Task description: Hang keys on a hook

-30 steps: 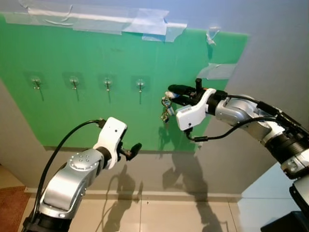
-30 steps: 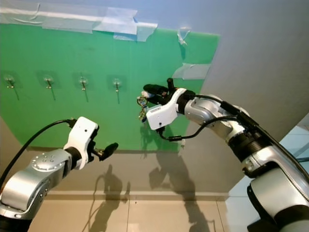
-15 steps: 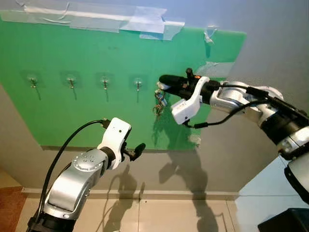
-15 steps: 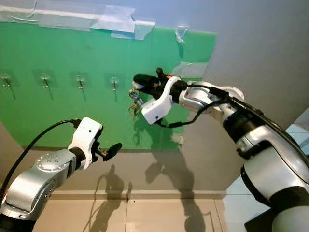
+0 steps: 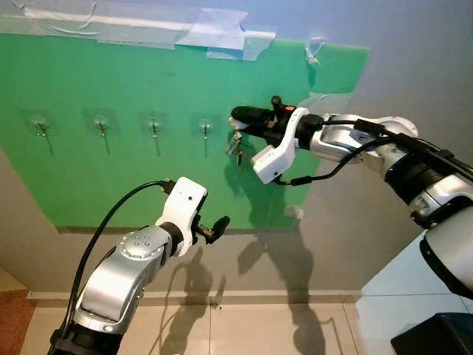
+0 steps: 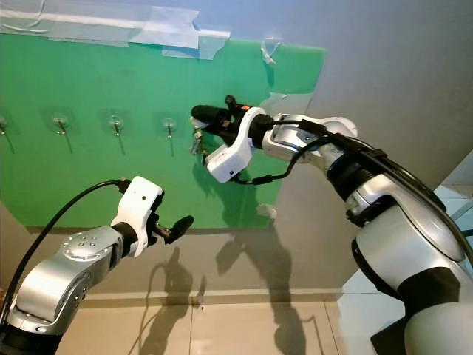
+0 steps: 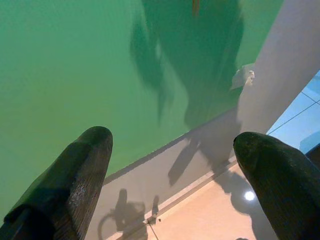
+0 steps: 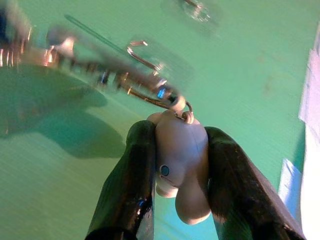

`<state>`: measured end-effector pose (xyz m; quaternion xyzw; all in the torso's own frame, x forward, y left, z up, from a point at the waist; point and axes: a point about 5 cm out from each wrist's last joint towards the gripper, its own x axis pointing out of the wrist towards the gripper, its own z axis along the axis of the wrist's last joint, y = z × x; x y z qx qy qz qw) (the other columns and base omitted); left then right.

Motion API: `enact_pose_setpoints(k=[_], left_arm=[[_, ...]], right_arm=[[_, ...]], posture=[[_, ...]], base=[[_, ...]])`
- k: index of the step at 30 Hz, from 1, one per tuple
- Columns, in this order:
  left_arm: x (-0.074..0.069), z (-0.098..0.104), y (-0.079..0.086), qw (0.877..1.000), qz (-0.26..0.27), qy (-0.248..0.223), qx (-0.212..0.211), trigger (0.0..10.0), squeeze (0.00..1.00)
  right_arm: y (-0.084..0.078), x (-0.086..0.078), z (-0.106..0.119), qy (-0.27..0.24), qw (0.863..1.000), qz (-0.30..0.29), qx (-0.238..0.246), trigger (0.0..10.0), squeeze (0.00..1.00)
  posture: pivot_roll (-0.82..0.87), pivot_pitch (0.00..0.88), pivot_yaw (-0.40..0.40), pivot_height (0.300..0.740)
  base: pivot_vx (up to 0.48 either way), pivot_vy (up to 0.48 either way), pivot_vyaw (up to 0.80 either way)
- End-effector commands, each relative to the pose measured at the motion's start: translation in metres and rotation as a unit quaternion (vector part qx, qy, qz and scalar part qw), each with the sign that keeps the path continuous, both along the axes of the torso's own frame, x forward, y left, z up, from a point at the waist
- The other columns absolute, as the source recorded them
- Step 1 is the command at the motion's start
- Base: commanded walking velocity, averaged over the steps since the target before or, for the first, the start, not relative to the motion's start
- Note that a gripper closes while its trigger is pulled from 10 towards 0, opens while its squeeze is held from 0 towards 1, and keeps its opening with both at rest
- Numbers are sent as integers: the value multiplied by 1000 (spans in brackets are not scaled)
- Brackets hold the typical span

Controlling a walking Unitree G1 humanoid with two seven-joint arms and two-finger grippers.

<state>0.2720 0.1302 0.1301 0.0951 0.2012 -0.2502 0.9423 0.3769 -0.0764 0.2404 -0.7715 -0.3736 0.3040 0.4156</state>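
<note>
Dangling from the right jaws point(image 5: 238, 117), the keys point(image 5: 235, 144) hang on their ring just below the black fingertips, close against the green board point(image 5: 111, 177). One bunch is in play. The right wrist view shows how it is held: the two fingers point(image 8: 132, 175) are closed on a pale rounded fob point(image 8: 180, 165), and the ring and chain trail away from the fob beyond the fingertips, blurred, with a bent metal hook point(image 8: 140, 52) just past them.

My reading is that the carry is over and the hanging itself is the step in hand. The nearest hook point(image 5: 205, 129) sits just ahead of the right fingertips, at about their height, and the ring does not look threaded over it yet, though the blur leaves that uncertain. The next move calls for a small advance along the board so the ring passes over the hook's upturned tip, then a slight drop to seat it before the fingers release the fob.

Four hooks are stuck in a row on the board, all bare as far as I can tell.

Well below and apart from the keys, the left jaws point(image 7: 172, 175) are spread wide and hold nothing, pointed at the board's lower edge and the grey wall point(image 5: 414, 81).
</note>
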Motion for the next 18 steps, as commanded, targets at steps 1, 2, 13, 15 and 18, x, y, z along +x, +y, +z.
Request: enact_pose_setpoints(k=[1, 2, 13, 15, 18], left_arm=[[2, 4, -3, 1000, -6, -12, 2, 10000, 0], [2, 4, -3, 1000, -6, -13, 2, 10000, 0], [3, 6, -7, 1000, -11, -19, 2, 10000, 0], [3, 6, -7, 1000, -11, -19, 2, 10000, 0], [3, 6, -8, 1000, -12, -21, 2, 10000, 0]], right_arm=[[0, 4, 10, -21, 1000, 0, -10, 0, 0], [0, 4, 12, -25, 1000, 1, -12, 0, 0], [17, 8, 28, -62, 998, 20, -10, 0, 0], [17, 8, 28, -62, 998, 20, -10, 0, 0], [21, 8, 27, -67, 997, 27, -12, 0, 0]], posture=[[13, 0, -52, 740], [13, 0, -52, 740], [14, 0, -59, 740], [14, 0, -59, 740], [15, 0, -58, 740]], base=[[0, 0, 0], [0, 0, 0], [0, 0, 0], [0, 0, 0], [0, 0, 0]])
